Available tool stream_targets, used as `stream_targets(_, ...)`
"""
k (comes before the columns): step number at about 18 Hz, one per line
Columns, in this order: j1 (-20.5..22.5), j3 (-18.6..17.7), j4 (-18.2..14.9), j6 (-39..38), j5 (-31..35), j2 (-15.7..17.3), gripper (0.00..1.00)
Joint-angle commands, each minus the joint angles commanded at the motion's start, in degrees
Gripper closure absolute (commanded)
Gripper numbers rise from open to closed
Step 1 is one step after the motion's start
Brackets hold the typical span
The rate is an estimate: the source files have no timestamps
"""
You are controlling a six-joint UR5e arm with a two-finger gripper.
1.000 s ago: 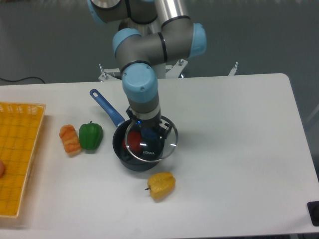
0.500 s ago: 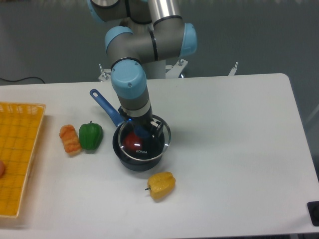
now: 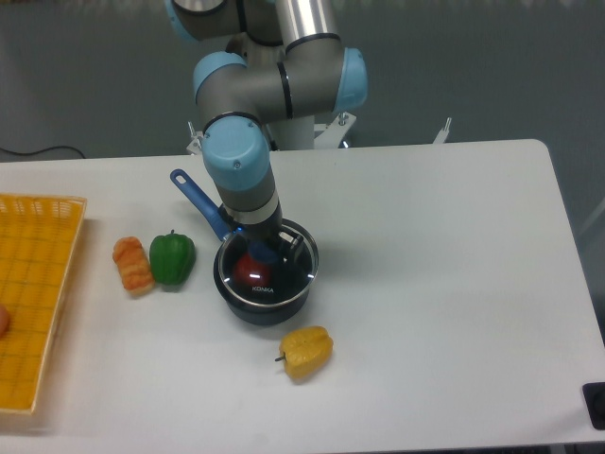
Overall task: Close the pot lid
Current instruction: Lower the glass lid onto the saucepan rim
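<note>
The dark navy pot (image 3: 248, 310) stands on the white table, its blue handle (image 3: 201, 204) pointing up and to the left. A red object (image 3: 250, 270) shows inside it. The glass lid (image 3: 288, 274) with white lettering lies level over the pot's rim, roughly centred on it. My gripper (image 3: 264, 252) reaches straight down onto the lid's centre and is shut on the blue knob, which its fingers mostly hide. Whether the lid rests on the rim or hovers just above it is not clear.
A green pepper (image 3: 171, 257) and an orange-brown piece of bread lie left of the pot. A yellow pepper (image 3: 305, 351) lies just in front of it. A yellow basket (image 3: 35, 293) sits at the table's left edge.
The gripper has carried the lid leftward and down. The lid was tilted and offset to the pot's right; now it sits level and centred over the rim.
</note>
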Motion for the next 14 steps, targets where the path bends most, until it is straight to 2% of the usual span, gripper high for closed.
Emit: stream_targets(14,-0.09,0.44,0.09,-0.79,0.53,-0.7,0.4)
